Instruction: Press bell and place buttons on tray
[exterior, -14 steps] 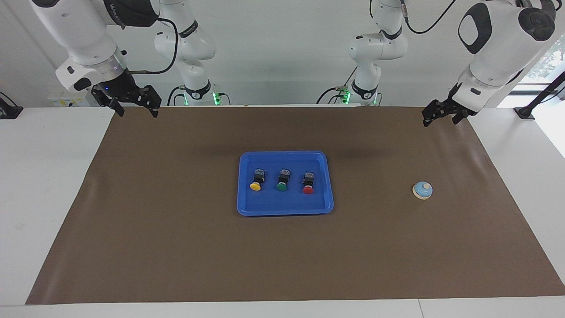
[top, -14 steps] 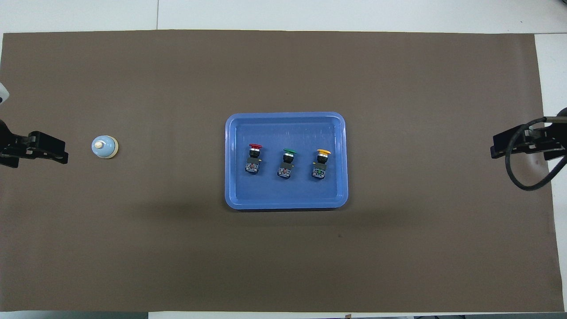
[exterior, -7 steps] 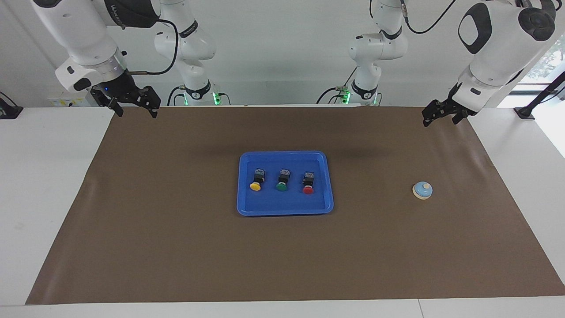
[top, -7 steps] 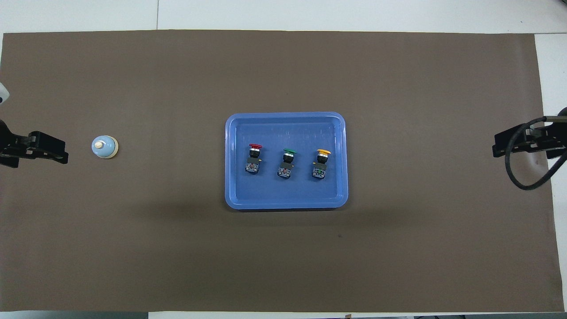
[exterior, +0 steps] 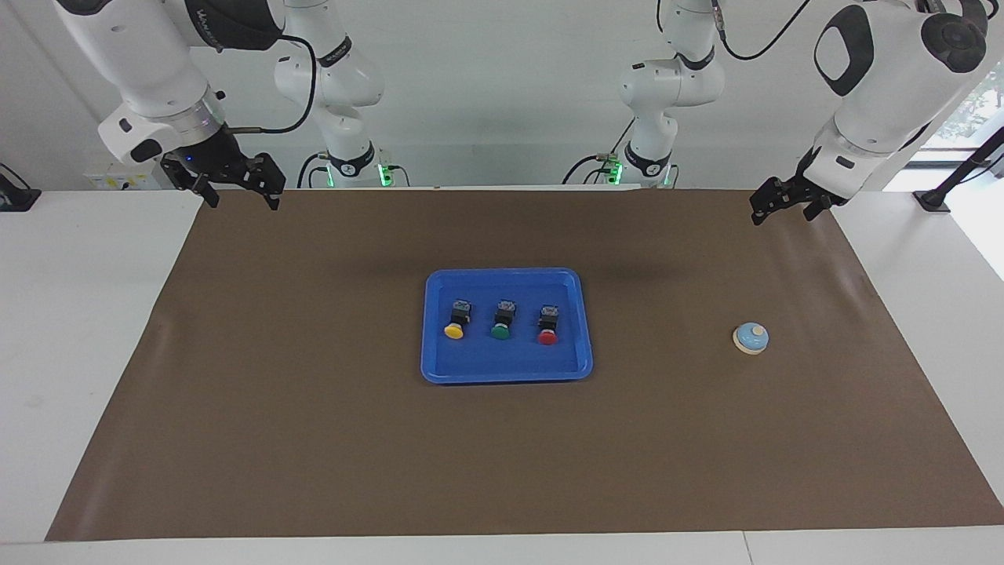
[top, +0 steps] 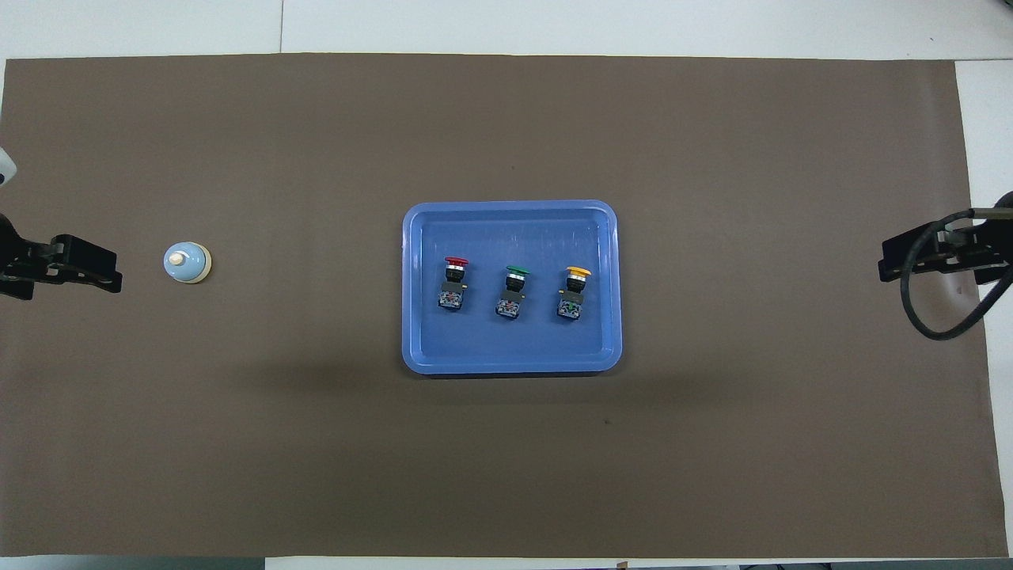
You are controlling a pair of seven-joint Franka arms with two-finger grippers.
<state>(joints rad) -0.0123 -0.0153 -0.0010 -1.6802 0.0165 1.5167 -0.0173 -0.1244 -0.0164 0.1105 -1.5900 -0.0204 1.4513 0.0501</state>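
All three buttons (exterior: 502,320) are sitting in a row inside the blue tray (exterior: 584,329) at mid-table, and the bell (exterior: 751,338) is standing alone on the brown mat (exterior: 314,439) toward the left arm's end. The left gripper (exterior: 784,205) is hovering over the mat's side edge, the right gripper (exterior: 239,188) over the other side edge, both with jaws apart and empty. I'm thinking a careless sweep could nudge the light bell sideways or clip the tray's rim. Nothing is standing in the way.
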